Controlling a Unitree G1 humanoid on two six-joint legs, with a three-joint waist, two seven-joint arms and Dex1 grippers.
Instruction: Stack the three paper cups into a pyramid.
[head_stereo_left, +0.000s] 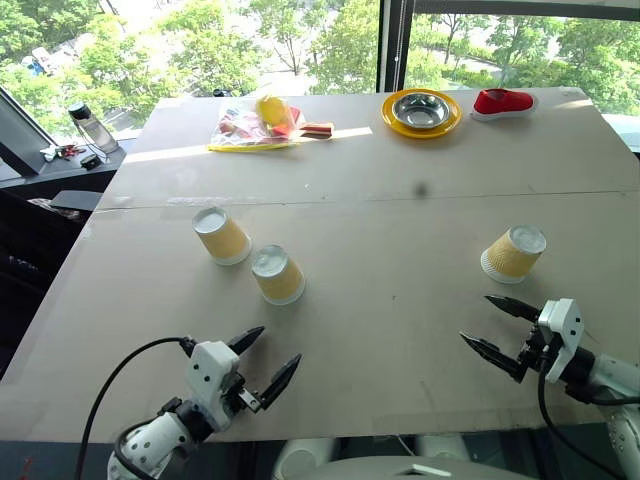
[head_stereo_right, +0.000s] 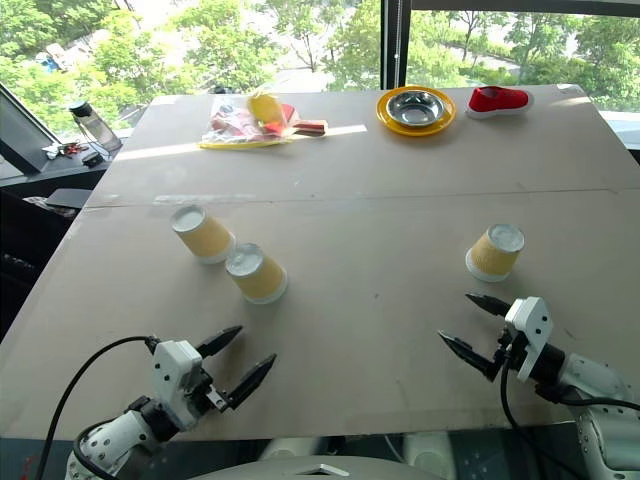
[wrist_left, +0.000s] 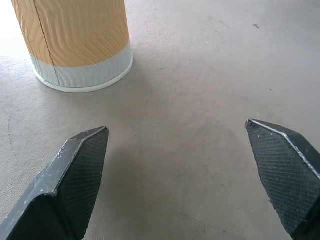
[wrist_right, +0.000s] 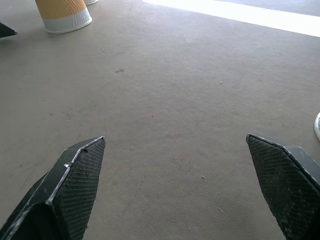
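across the wide brown table (head_stereo_left: 400, 330) the three paper cups stood upside down and unstacked: two close together on the left (head_stereo_left: 222, 236) (head_stereo_left: 277, 274), one well apart on the right (head_stereo_left: 513, 253). left end effector (head_stereo_left: 271, 360) hovered near the left pair, jaws spread wide, holding nothing. right end effector (head_stereo_left: 495, 325) sat just short of the lone cup, likewise wide and empty. step judged: opening reach, no pyramid begun. next move called for closing on one cup and bringing the base pair side by side.
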